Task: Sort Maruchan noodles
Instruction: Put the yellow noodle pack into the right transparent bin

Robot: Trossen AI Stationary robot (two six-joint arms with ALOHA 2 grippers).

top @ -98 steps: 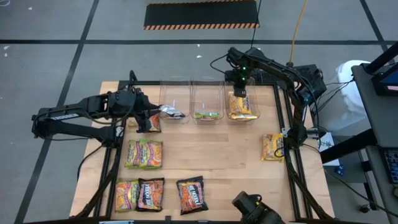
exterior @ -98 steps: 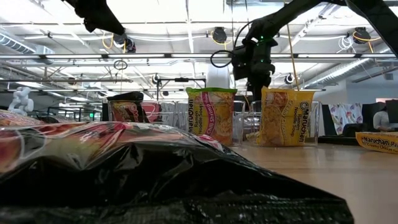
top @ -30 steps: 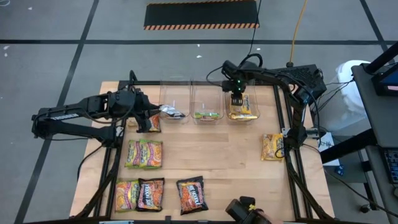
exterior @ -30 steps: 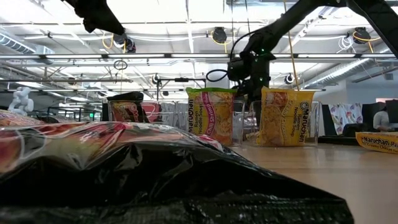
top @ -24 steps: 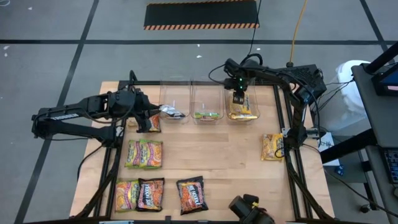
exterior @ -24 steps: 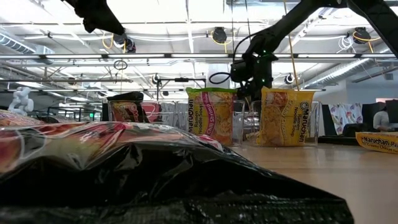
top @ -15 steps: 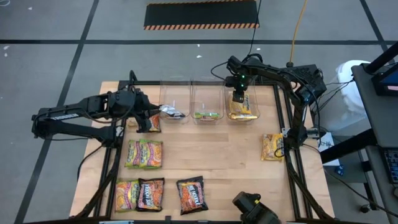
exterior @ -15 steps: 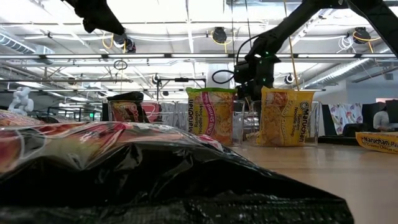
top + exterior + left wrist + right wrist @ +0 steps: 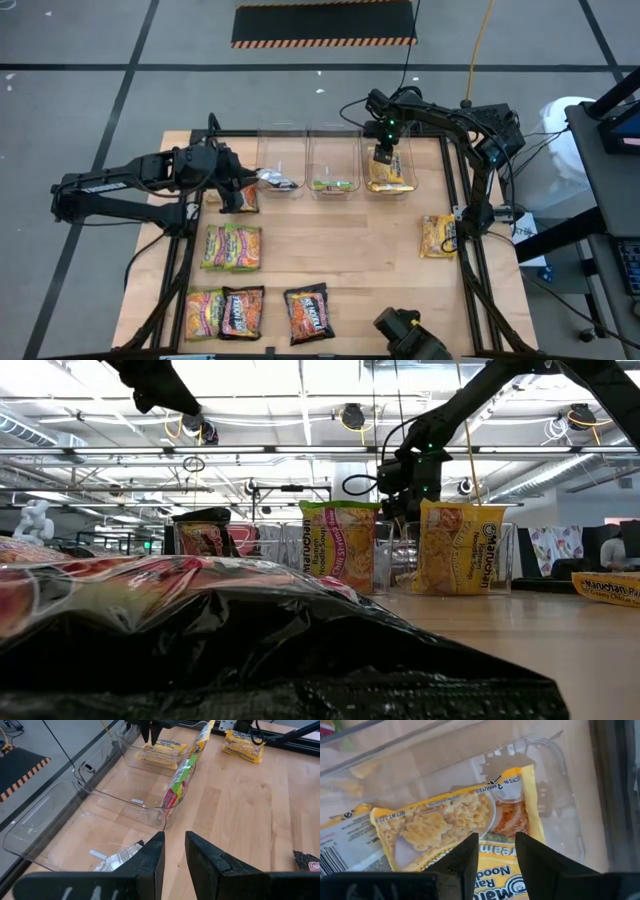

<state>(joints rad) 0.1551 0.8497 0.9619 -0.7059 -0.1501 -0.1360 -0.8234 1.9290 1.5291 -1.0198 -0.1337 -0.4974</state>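
At the left of the high view, the left gripper [image 9: 228, 181] hovers over the surface [image 9: 370, 260] near a black packet [image 9: 241, 197], just beside the left bin [image 9: 281, 150]. Its fingers [image 9: 152, 857] are a little apart and hold nothing. This arm has not moved over the last seconds, so it seems to wait.

In the middle bin [image 9: 333, 148] one lime-green packet [image 9: 333, 184] stands on its edge.

At the upper centre-right, the right gripper [image 9: 383, 154] hangs over the right bin [image 9: 388, 150], where a yellow packet [image 9: 386, 172] lies. Its fingers [image 9: 465, 855] are spread and empty, with the packet below them. Three seconds ago this gripper was higher over the packet; since then it came down, now lower. To my judgement, the yellow packet is delivered and the arm is going down to grip it again.

Unsorted noodles are on the surface: two green ones [image 9: 232, 247] at centre left, three at the lower left [image 9: 240, 312], and one yellow packet [image 9: 438, 235] at the right edge. So the sorting is not yet finished.
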